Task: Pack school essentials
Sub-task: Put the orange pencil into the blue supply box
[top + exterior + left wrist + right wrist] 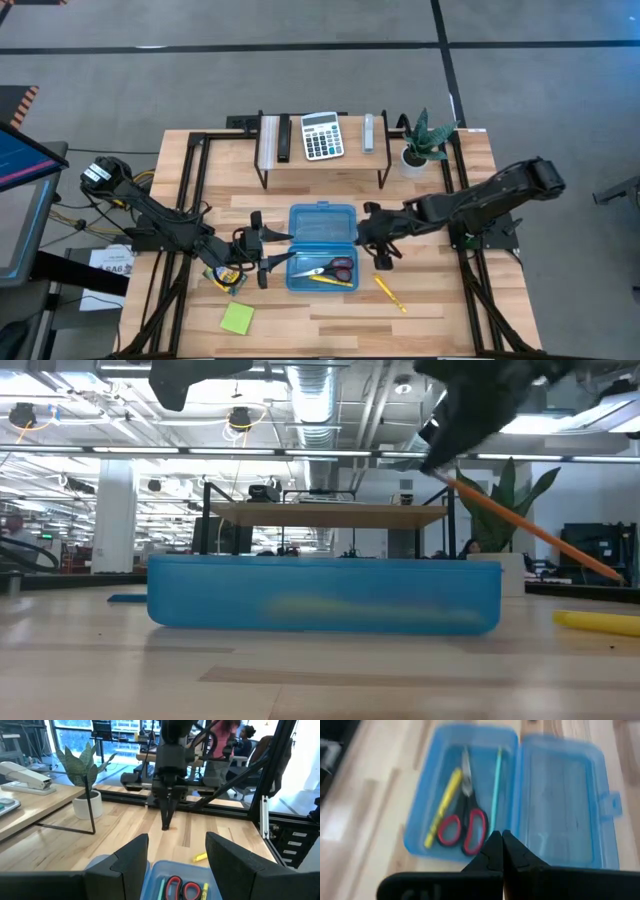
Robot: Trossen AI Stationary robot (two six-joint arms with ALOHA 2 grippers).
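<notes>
The translucent blue case [320,245] lies open, lid toward the far edge. Its tray holds red-handled scissors [465,827], a yellow marker [442,805] and a thin teal pen [495,790]. My right gripper [383,252] hangs just right of the case, shut on an orange pencil [530,530]. Another yellow marker [390,293] lies flat on the table near it. My left gripper [268,252] is open at the case's left side, touching nothing. The crayon box [225,278] lies under my left arm. The lime-green sticky-note pad [238,318] lies flat near the near edge. My right gripper pinches the orange pencil by its upper end [452,478] between the shut fingers, which come from above. The pencil is lifted clear and slants down from the fingers toward the near right. The right wrist view does not show it.
A low shelf [320,160] at the far side carries the white-and-grey calculator [321,135] and a stapler [368,130]. A potted plant [420,145] stands to the shelf's right. Black frame rails [190,200] run along both table sides. Bare wood lies near the near edge.
</notes>
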